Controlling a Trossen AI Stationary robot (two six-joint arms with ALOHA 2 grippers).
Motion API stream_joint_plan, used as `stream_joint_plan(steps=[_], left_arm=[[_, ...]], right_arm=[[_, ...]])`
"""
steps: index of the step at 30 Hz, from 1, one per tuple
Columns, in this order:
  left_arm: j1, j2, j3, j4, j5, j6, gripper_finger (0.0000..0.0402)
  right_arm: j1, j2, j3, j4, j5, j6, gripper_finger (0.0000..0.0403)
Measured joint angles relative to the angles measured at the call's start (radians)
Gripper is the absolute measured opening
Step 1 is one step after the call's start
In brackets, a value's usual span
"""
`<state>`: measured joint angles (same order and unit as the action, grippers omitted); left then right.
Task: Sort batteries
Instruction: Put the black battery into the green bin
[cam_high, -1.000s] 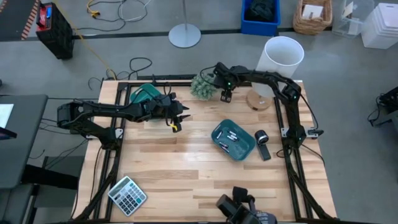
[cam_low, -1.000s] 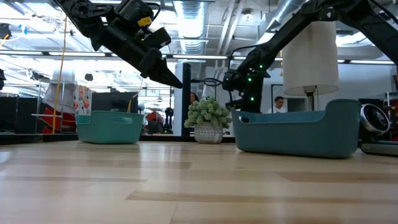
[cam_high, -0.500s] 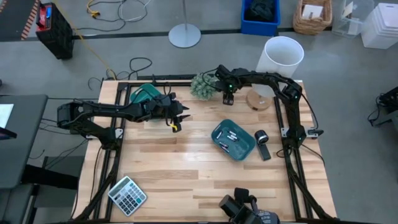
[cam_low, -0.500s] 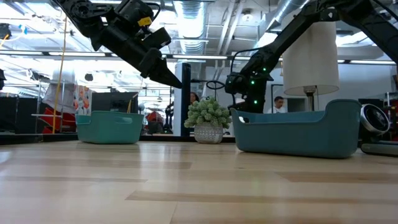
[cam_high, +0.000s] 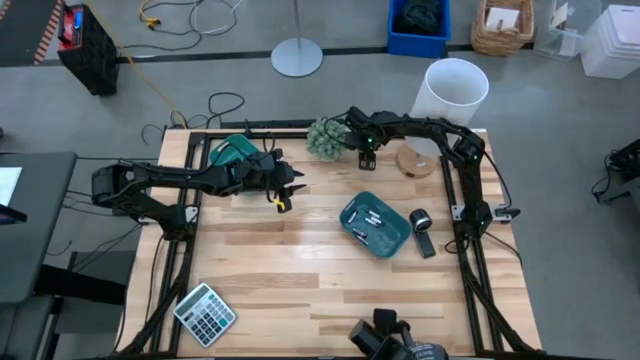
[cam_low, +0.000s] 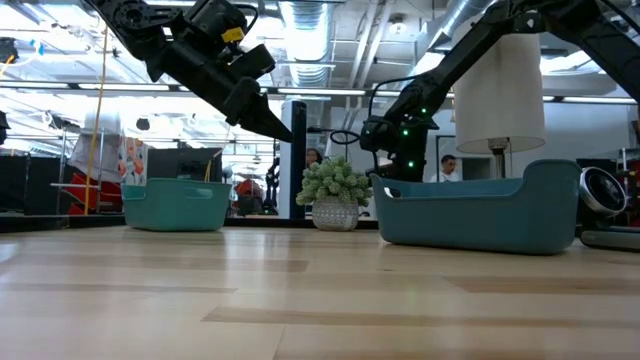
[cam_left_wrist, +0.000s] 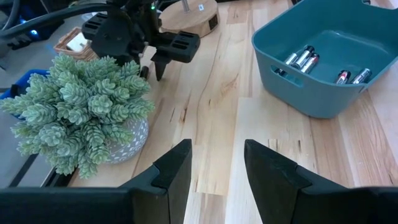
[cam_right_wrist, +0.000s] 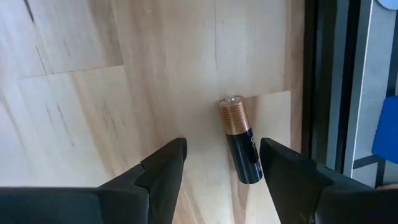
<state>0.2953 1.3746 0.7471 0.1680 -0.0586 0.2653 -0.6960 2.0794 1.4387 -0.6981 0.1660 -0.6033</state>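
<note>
A copper-and-black battery (cam_right_wrist: 240, 139) lies flat on the wood close to the table's far edge. My right gripper (cam_right_wrist: 221, 167) hovers over it, open, pointing down, with a finger on each side and touching nothing. In the high view this gripper (cam_high: 367, 150) is just right of the potted plant (cam_high: 325, 137). Several batteries (cam_left_wrist: 311, 60) lie in the teal tray (cam_high: 375, 223) at centre right. A second teal tray (cam_high: 235, 152) sits far left. My left gripper (cam_left_wrist: 217, 168) is open and raised above the table's middle left (cam_high: 284, 190).
A wooden disc (cam_high: 417, 160) lies right of my right gripper. A black-and-silver gadget (cam_high: 422, 230) lies beside the tray. The grey calculator (cam_high: 205, 313) sits at the near left. A black frame rail (cam_right_wrist: 322, 93) runs along the far edge. Bare wood spans the middle (cam_high: 300, 260).
My right gripper has come down slightly toward the table, beside the plant. My left arm has kept still.
</note>
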Motion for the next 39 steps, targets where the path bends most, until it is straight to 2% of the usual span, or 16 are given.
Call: stream_joint_plan(steps=[5, 9, 16, 25, 34, 39], left_arm=[[0.000, 0.000, 0.000, 0.000, 0.000, 0.000, 0.0142], [0.000, 0.000, 0.000, 0.000, 0.000, 0.000, 0.0142], [0.000, 0.000, 0.000, -0.001, 0.000, 0.000, 0.0142], [0.000, 0.000, 0.001, -0.001, 0.000, 0.001, 0.0142], [0.000, 0.000, 0.001, -0.002, 0.000, 0.001, 0.0142], [0.000, 0.000, 0.001, -0.005, 0.000, 0.001, 0.0142]], right_arm=[[0.000, 0.001, 0.000, -0.014, -0.013, 0.000, 0.0213], [0.000, 0.002, 0.000, -0.027, -0.062, 0.000, 0.0181], [0.012, 0.003, -0.001, -0.048, -0.073, 0.021, 0.0134], [0.013, 0.003, -0.002, -0.046, -0.081, 0.106, 0.0105], [0.030, 0.003, -0.002, -0.057, -0.076, 0.160, 0.0057], [0.047, 0.003, -0.002, -0.058, -0.073, 0.180, 0.0049]])
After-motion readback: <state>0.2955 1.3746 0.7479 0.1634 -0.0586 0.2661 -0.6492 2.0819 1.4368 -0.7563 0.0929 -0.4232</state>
